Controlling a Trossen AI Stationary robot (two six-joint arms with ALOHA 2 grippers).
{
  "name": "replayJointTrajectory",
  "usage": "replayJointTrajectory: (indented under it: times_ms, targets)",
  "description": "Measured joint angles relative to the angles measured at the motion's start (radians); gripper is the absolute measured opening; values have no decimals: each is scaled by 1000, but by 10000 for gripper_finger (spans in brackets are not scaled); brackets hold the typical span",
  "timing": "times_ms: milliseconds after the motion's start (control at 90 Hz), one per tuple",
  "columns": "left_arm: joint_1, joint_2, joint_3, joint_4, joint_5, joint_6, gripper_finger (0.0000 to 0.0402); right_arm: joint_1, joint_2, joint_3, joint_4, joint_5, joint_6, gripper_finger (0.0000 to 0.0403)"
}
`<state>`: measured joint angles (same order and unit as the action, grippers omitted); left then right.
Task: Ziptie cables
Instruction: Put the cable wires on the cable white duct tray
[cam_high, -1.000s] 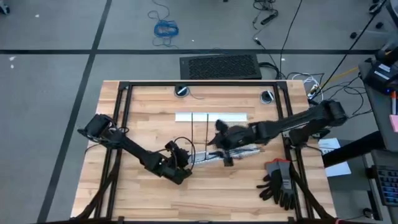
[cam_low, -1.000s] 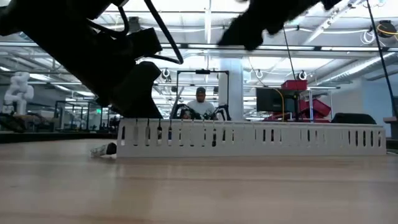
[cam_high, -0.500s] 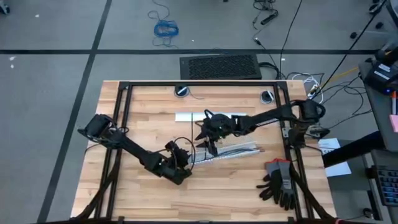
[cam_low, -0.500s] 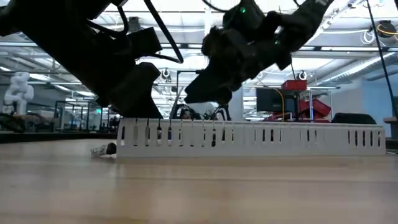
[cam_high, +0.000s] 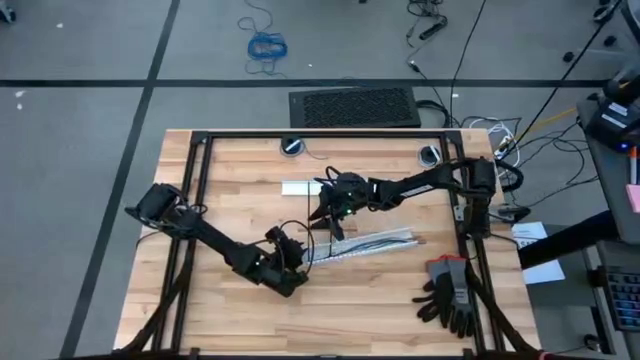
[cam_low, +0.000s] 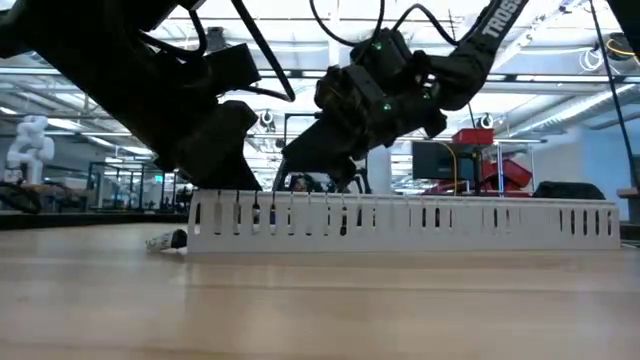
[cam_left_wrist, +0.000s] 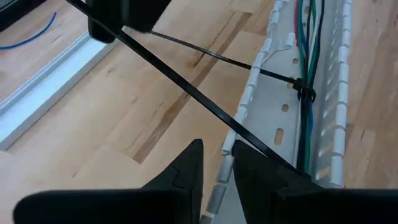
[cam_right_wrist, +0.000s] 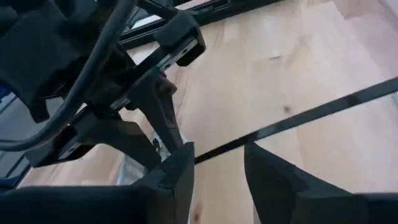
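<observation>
The wooden table (cam_high: 240, 190) stood before a bright workshop. The left claw (cam_left_wrist: 217, 163) was nearly closed, a ziptie (cam_left_wrist: 186, 90) running past it just beside the white duct (cam_left_wrist: 273, 112), where the cables (cam_left_wrist: 306, 37) lay. One tie seemed already cinched around them. The right claw (cam_right_wrist: 217, 155), slightly open, straddled the strip; tightening seemingly remained.

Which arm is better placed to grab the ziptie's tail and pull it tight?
Right. The ziptie already runs between the open jaws of the right gripper, so it probably only needs to close and pull. The left gripper sits at the white duct.
</observation>
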<state>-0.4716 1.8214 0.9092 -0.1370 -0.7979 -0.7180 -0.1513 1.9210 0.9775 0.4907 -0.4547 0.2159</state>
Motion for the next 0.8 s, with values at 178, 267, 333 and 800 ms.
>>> replayJointTrajectory:
  times_ms: [178, 267, 333, 800]
  targets:
    - [0, 0, 0, -1, 0, -5, 83, 2, 28, 53, -52, -40, -18, 97]
    - [-7, 0, 0, 0, -1, -9, 83, 0, 28, 60, -77, -43, -27, 75]
    - [-9, 0, 0, 0, -1, -9, 83, 0, 28, 60, -76, -48, -33, 44]
    - [-10, 0, 0, -3, -1, -9, 83, 6, 16, 61, -195, -38, -46, 1]
